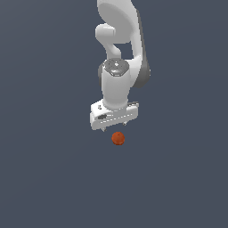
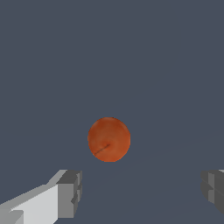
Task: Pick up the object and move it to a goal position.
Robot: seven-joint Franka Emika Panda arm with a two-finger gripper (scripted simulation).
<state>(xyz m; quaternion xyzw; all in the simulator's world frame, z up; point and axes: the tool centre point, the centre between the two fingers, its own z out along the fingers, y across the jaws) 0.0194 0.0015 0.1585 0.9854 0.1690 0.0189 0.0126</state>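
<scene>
The object is a small orange-red ball (image 1: 118, 138) with faint darker marks, lying on the dark grey-blue surface. The white gripper (image 1: 115, 128) hangs just above it, pointing down, with a small gap between its fingertips and the ball. In the wrist view the ball (image 2: 109, 139) sits ahead of the gripper (image 2: 142, 192), a little off the midline between the two grey fingertips (image 2: 70, 192), which stand far apart. The gripper is open and holds nothing.
The white arm (image 1: 120, 40) rises behind the gripper toward the top of the exterior view. The flat dark surface (image 1: 44, 178) stretches all around with no other object in sight.
</scene>
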